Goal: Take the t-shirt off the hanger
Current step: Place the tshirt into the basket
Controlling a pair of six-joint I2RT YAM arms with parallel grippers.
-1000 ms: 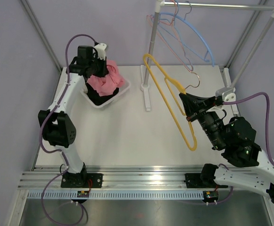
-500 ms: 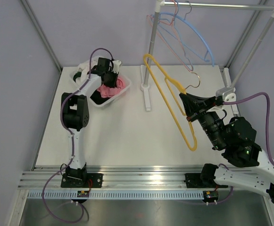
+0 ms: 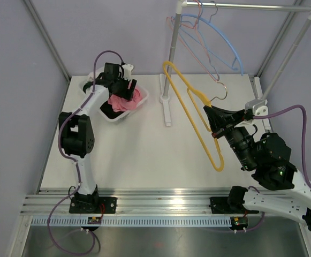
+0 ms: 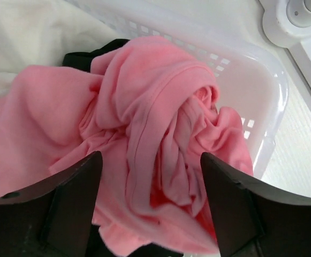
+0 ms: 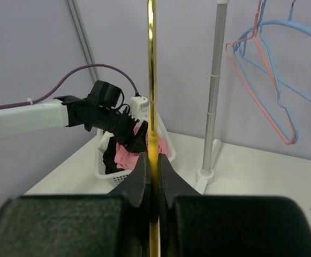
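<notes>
The bench (image 3: 144, 160) fills the top view. The clothes rack (image 3: 172, 53) rises from its far edge at about 12 o'clock, and a blue hanger (image 3: 219, 40) hangs from the rail toward 1 o'clock.

The bare yellow hanger (image 3: 195, 115) slants above the bench at about 3 o'clock. The right gripper (image 5: 151, 160) is closed tight on its wire, near the hook end.

The white basket (image 3: 139, 105) sits at about 11 o'clock on the bench. The pink t-shirt (image 4: 144, 107) lies in it, off the hanger, in a twisted, bunched heap over a black garment (image 4: 85, 53).

The left gripper (image 4: 150, 158) hangs over the basket with its fingers spread wide, clamping nothing. In the left wrist view, the t-shirt lies right under and ahead of the gripper. Its folds fill the gap between the two fingers and bulge on toward the basket's 3 o'clock wall. Whether the fingers touch the cloth cannot be told.
</notes>
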